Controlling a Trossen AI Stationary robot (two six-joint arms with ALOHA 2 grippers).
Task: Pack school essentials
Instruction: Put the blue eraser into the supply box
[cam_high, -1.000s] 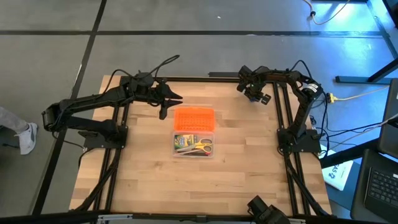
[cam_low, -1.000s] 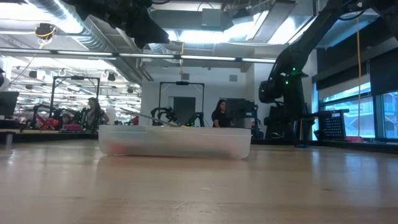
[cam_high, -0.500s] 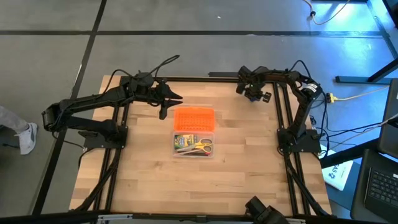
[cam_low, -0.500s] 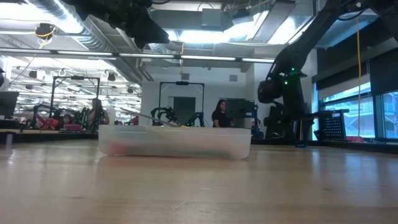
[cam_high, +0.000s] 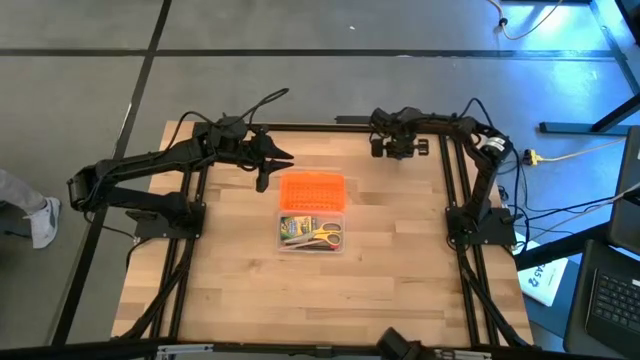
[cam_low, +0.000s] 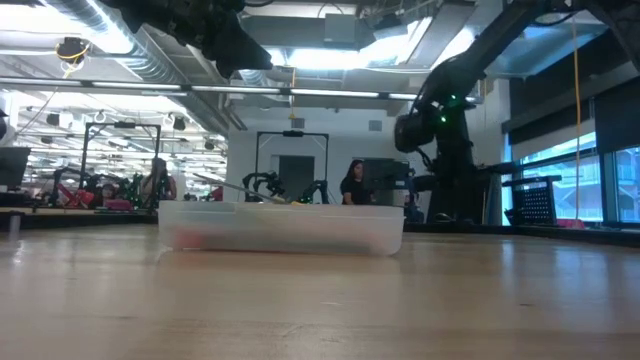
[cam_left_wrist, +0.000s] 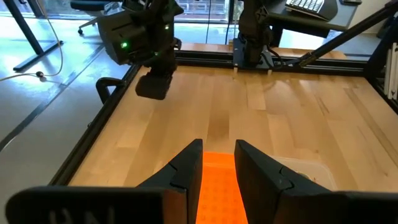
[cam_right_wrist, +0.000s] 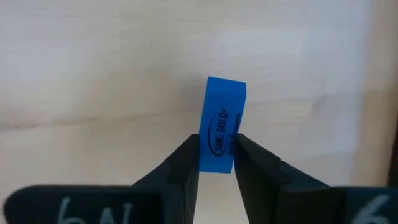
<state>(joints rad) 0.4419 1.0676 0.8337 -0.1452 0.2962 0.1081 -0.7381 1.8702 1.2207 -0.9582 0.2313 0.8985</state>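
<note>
Fingers of the right gripper (cam_right_wrist: 216, 155) are clamped on a small blue eraser (cam_right_wrist: 222, 124), pinched low on its two broad faces with most of the block standing proud above the fingertips. Judging by look it is light, stiff and slightly rubbery, so grip should hold well; the printed face is smoother and could slide if squeezed off-centre. Best hold is where it is now, across the flat sides near one end. Eraser is a bright blue rectangular block with a dark oval logo printed on its narrow front.

In the high view the right gripper (cam_high: 393, 146) hangs over the far part of the table (cam_high: 230, 290), well apart from the clear box (cam_high: 310, 235), whose orange lid (cam_high: 311, 190) lies open on the far side. Box already holds the crayon box (cam_high: 296, 228) and yellow-handled scissors (cam_high: 325, 237).

Left gripper (cam_left_wrist: 219, 163) hovers just beside the lid, fingers slightly apart, holding nothing.
</note>
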